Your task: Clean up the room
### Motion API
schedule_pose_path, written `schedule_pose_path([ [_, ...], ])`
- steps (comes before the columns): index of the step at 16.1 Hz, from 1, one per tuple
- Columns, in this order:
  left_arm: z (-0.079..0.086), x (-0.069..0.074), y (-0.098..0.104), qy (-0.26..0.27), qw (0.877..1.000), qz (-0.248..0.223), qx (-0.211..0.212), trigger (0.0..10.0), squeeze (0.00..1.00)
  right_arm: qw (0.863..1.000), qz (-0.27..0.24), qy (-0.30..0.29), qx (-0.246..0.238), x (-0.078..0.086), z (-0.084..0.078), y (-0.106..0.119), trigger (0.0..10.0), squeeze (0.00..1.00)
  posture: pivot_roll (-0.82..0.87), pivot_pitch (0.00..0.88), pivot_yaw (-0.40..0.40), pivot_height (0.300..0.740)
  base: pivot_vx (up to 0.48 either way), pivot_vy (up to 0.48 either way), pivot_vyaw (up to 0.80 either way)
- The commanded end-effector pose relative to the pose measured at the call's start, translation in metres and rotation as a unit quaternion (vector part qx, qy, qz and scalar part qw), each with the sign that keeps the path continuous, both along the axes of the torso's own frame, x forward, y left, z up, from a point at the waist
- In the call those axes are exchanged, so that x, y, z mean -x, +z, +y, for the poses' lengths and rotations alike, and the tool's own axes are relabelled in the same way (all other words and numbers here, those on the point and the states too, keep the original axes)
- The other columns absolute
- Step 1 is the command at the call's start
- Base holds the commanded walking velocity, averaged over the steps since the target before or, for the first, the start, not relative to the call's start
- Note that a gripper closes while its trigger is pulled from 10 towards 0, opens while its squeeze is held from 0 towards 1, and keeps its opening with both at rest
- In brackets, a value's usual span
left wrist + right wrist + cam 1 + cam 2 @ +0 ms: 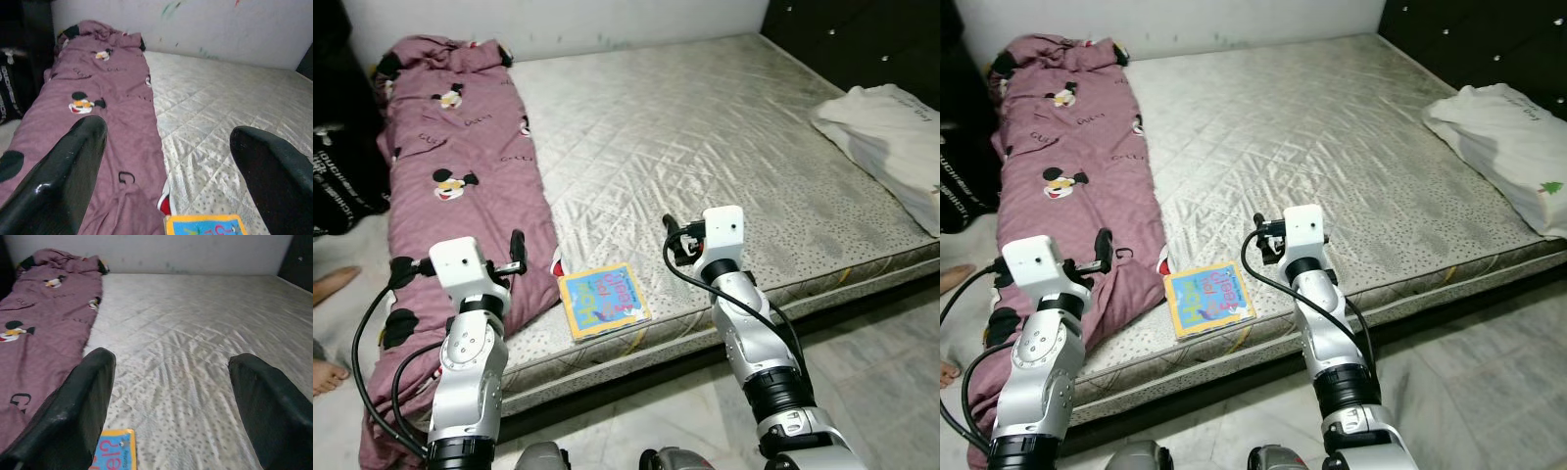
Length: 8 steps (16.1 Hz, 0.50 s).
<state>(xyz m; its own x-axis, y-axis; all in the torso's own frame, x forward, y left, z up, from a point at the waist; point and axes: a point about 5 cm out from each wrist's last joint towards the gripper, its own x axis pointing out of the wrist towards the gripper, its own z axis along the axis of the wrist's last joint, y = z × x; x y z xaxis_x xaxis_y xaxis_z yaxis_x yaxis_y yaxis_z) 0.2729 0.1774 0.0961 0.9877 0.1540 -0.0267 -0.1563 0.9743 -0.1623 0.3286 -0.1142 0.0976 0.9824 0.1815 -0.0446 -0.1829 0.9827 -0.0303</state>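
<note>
A small colourful book (603,301) lies flat on the bare grey mattress (705,127), close to its front edge. Both arms are raised over that edge, one on each side of the book. My left gripper (517,253) hovers open above the purple cartoon-mouse blanket (460,166), just left of the book. In the left wrist view its fingers (63,171) stand wide apart with nothing between them, and the book's top edge (205,226) shows below. My right gripper (674,240) is open too, above the mattress just right of the book. Its fingers (73,406) hold nothing.
A white pillow (891,137) lies at the mattress's right edge. The blanket runs along the bed's left side and hangs over the front. A person's bare feet (328,286) show on the floor at left, beside a black bag (342,176). Dark furniture (871,39) stands back right.
</note>
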Motion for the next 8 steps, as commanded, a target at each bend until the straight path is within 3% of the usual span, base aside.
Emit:
schedule_pose_path([
  [1,-0.0014,0.0001,0.0039,-0.004,1.000,-0.004,0.005,10.0,0.00,1.000,0.002,-0.006,-0.002,0.0000,-0.0038,0.0008,10.0,0.00,0.06,0.036,0.002,0.740,0.000,0.000,-0.80],
  [5,-0.0009,0.0007,0.0044,-0.005,1.000,-0.002,0.008,10.0,0.00,1.000,0.001,-0.010,0.000,0.0004,-0.0052,0.0009,10.0,0.00,0.06,0.042,0.005,0.740,0.000,0.000,-0.77],
  [8,-0.0014,0.0004,0.0046,-0.009,1.000,-0.003,0.015,10.0,0.00,1.000,-0.001,-0.007,0.005,0.0002,-0.0049,0.0018,10.0,0.00,0.07,0.046,0.003,0.740,0.000,0.000,0.00],
])
